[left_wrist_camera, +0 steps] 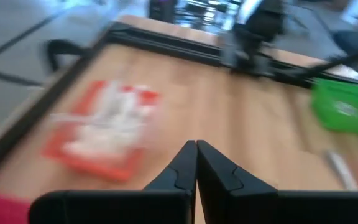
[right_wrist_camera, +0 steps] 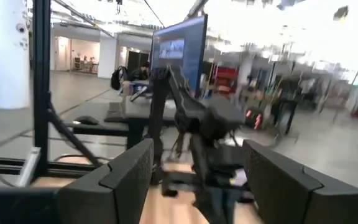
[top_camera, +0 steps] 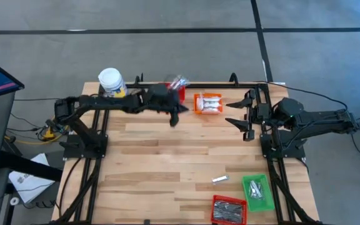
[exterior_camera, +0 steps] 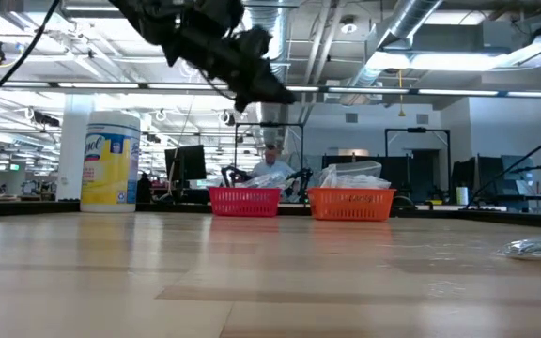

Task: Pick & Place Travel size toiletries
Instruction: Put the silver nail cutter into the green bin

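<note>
Wood planks in pale strips make up the worktop [top_camera: 167, 156], framed by dark rails and standing on a grey floor crossed by dark lines. Along its near edge in the high view sit a red basket [top_camera: 229, 210] of slim grey sticks and a green basket [top_camera: 257, 189] with pale items, and one loose silver packet [top_camera: 220, 180] lies on the wood just beside them. Mid-worktop is bare wood. At the far edge an orange basket [top_camera: 208, 104] holds white packets; another red basket [top_camera: 177, 87] with clear-wrapped packets sits next to it, partly under the left arm, and a yellow jar [top_camera: 112, 83] with a white lid stands at the far left corner.

The left hand [top_camera: 175, 116] hangs above the worktop near the orange basket; its own wrist view shows the two fingers pressed together with nothing between them. The right hand [top_camera: 244, 115] waits at the right rail with its fingers spread wide and empty.

The low view shows the room behind: a large workshop with ceiling pipes, strip lights and monitors, and a person [exterior_camera: 270, 161] seated beyond the far baskets. The right wrist view adds a blue screen [right_wrist_camera: 178, 50] on a stand.
</note>
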{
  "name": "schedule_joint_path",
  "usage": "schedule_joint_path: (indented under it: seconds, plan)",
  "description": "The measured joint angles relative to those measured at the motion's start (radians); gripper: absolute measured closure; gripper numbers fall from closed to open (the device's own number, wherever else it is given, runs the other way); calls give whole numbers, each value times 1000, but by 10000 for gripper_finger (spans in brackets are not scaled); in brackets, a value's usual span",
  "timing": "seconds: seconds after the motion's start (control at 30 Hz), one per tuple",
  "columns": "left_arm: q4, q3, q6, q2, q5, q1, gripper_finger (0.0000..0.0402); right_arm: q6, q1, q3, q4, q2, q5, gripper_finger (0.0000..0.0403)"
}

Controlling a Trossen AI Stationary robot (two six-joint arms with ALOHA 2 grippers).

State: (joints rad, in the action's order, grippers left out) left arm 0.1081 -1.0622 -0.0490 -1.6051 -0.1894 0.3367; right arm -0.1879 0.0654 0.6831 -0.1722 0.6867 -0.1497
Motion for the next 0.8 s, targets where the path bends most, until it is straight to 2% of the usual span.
schedule_joint_path:
  seconds: [0.23,0.37,0.47,0.63,0.8]
  plan:
    - [-13,3,0,-14,23,-198,401,133,0,0,121,0,0,163]
    - [3,32,0,-10,128,-305,401,182,0,0,215,1,0,163]
    - [20,67,0,-5,200,-375,401,234,10,0,349,20,0,163]
    - [45,116,-18,-4,321,-460,401,355,72,0,566,101,-1,163]
    - [101,159,-61,-4,371,-503,401,472,163,0,618,225,-5,163]
